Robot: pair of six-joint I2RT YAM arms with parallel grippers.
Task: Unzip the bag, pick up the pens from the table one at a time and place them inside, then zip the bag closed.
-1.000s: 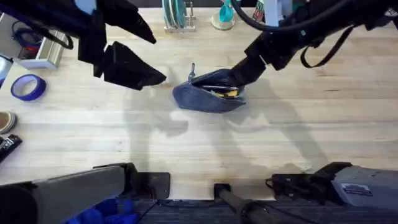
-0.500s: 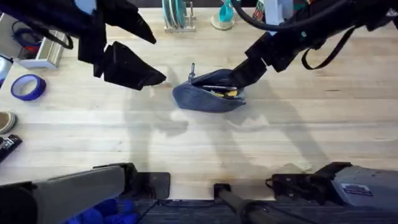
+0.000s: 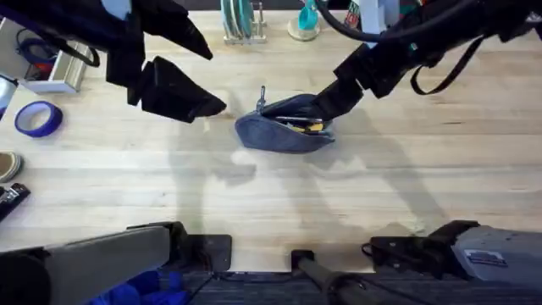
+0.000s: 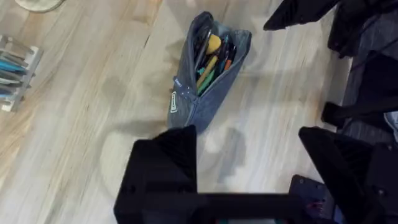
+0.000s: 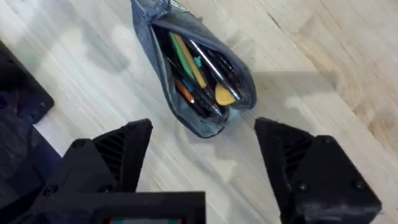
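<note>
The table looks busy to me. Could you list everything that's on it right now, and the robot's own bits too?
bag: one, grey-blue, middle of the table, unzipped and gaping.
pens: several, yellow, green, orange and dark, inside the bag; exact count unclear.
tape roll: one, blue, left side of the table.
rack: one, holding upright plates, far edge, middle.
teal item: one, far edge, beside the rack; cannot tell what it is.
left gripper: one, black, open, left of the bag.
right gripper: one, black, open, at the bag's right end.
</note>
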